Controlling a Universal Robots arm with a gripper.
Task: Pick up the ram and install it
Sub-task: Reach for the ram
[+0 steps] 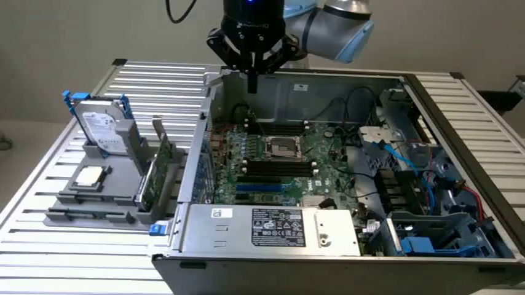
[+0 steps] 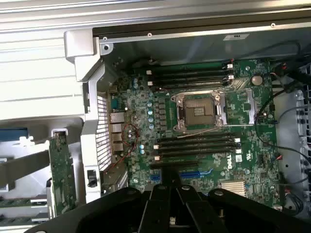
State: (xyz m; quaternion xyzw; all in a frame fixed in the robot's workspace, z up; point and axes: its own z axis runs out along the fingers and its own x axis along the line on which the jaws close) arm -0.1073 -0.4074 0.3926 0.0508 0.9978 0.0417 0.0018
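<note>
My end effector (image 1: pixel 252 88) hangs closed, fingers pressed together with nothing between them, high above the motherboard in the open computer case (image 1: pixel 345 255). The ram (image 1: pixel 86 214) lies well apart from me. It rests flat in the near edge of a grey fixture (image 1: pixel 110 200) on the slatted metal surface (image 1: pixel 49 258), at the exterior view's left, outside the case.

On that same fixture a hard drive (image 1: pixel 102 130) stands upright in a blue-handled caddy, a processor chip (image 1: pixel 88 177) lies flat, and a tall green expansion card (image 1: pixel 160 172) stands on edge just beside the case's side wall. That wall and the card stand between me and the ram.

Below me the motherboard (image 1: pixel 279 166) lies bare, with an empty processor socket (image 1: pixel 283 146) flanked by rows of black memory slots (image 1: pixel 279 169). Black and blue cables (image 1: pixel 394 153) crowd the drive bays at the exterior view's right.

In the wrist view the board reads "DELL" (image 2: pixel 232 162). The power supply (image 1: pixel 271 230) carries a large black label, and the rear wall carries a small sticker (image 1: pixel 299 86); I cannot read the print on either.
</note>
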